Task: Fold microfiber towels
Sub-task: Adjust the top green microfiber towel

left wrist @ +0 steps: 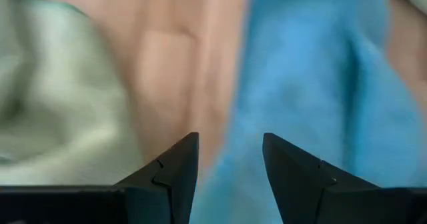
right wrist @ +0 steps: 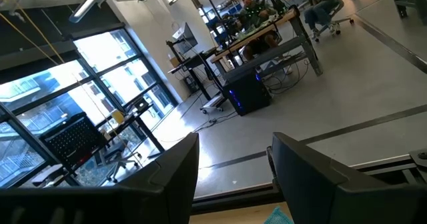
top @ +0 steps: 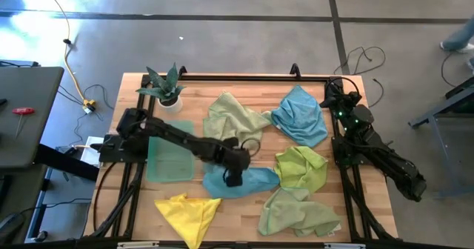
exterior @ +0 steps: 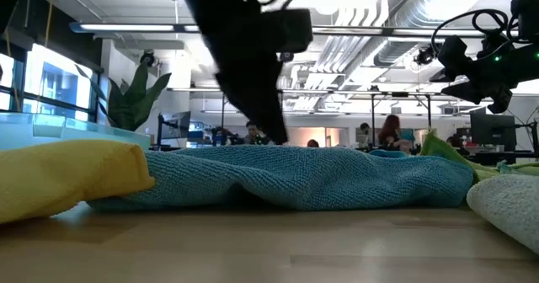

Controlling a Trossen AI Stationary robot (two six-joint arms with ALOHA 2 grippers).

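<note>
While lying crumpled at the near edge, yellow towel (top: 188,211) and pale green towel (top: 296,213) awaiting folding, left gripper (top: 233,179) hovering fingers spread over blue towel (top: 244,182) mid-table, teal plastic bin sitting empty, right gripper (top: 332,88) idling spread far back.

The right gripper (right wrist: 233,177) is being held with its two dark fingers (right wrist: 163,177) parted, and the room beyond is being seen through the gap between them. A person (right wrist: 250,4) is being shown seated at a desk (right wrist: 267,41) far beyond the gripper, with large windows (right wrist: 100,84) off to one side. A small blue corner of cloth (right wrist: 279,216) is being glimpsed just beside the fingers.
</note>
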